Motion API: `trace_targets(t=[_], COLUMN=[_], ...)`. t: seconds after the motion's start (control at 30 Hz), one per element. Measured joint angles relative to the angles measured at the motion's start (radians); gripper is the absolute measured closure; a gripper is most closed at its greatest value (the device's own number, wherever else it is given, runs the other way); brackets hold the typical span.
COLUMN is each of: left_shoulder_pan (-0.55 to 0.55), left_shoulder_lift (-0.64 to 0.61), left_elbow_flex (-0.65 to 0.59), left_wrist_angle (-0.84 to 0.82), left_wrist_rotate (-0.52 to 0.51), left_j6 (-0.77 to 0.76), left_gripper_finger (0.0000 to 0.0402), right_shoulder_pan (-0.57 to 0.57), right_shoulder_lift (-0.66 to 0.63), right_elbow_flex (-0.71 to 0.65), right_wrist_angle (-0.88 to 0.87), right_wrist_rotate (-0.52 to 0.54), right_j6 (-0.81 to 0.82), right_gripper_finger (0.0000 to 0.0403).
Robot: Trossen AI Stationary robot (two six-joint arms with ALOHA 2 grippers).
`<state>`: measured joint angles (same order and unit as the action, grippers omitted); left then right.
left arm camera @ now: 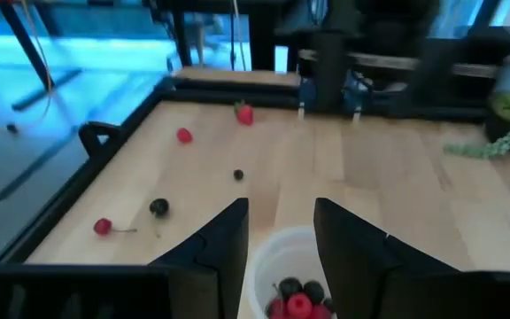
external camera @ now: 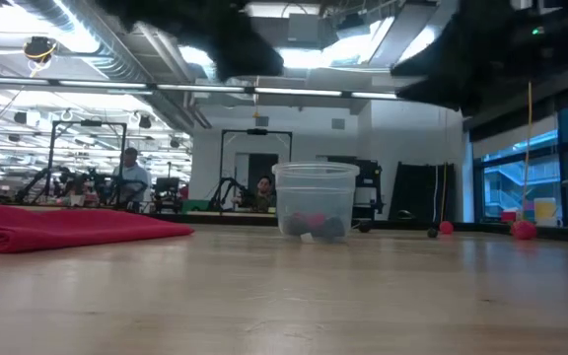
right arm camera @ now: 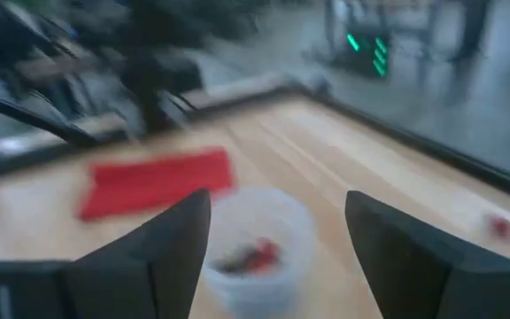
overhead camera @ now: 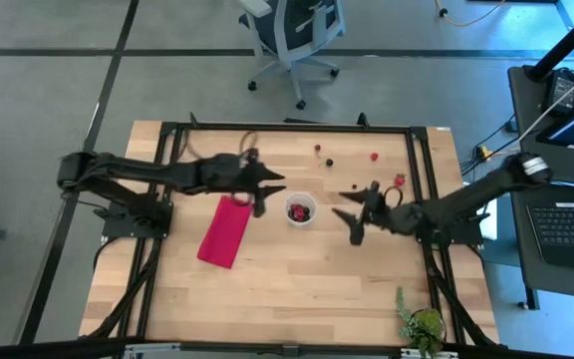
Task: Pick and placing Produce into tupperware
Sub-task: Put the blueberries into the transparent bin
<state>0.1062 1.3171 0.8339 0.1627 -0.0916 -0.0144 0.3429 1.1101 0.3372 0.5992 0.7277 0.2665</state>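
Two robot arms flank a clear tupperware point(overhead camera: 300, 210) cup at mid-table, cherries and red berries already inside it. The left gripper point(overhead camera: 270, 191) hovers just beside the cup, fingers parted and empty; the right gripper point(overhead camera: 350, 211) waits near its other side, fingers spread wide. More produce point(overhead camera: 375, 156) lies scattered along the far edge, and a magenta cloth point(overhead camera: 224, 230) rests under the left arm.

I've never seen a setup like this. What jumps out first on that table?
A small clear cup sits mid-table with a few dark and red fruits already inside, flanked by two dark arms: the left gripper and the right gripper, fingers apart. A magenta cloth lies flat beside the cup, and loose cherries dot the table's far edge.
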Motion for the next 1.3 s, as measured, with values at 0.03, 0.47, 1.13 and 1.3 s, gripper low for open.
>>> trace_targets(t=[0.03, 0.47, 1.13, 1.3], left_shoulder_pan=[0.000, 0.014, 0.013, 0.013], left_shoulder_lift=[-0.034, -0.215, -0.228, -0.266], left_elbow_flex=[-0.061, -0.477, -0.562, -0.644], left_wrist_angle=[0.055, 0.424, 0.473, 0.545], left_wrist_rotate=[0.000, -0.005, -0.004, -0.004], left_j6=[-0.003, -0.124, -0.159, -0.165], left_gripper_finger=[0.0278, 0.0278, 0.0278, 0.0278], right_shoulder_pan=[-0.032, -0.405, -0.595, -0.623], right_shoulder_lift=[-0.051, -0.159, 0.210, 0.294], right_elbow_flex=[0.020, 0.370, 0.360, 0.360], right_wrist_angle=[-0.150, -1.288, -1.162, -1.120], right_wrist_rotate=[-0.013, -0.181, -0.393, -0.415], right_j6=[0.043, 0.479, 0.457, 0.434], right_gripper_finger=[0.0139, 0.0139, 0.0139, 0.0139])
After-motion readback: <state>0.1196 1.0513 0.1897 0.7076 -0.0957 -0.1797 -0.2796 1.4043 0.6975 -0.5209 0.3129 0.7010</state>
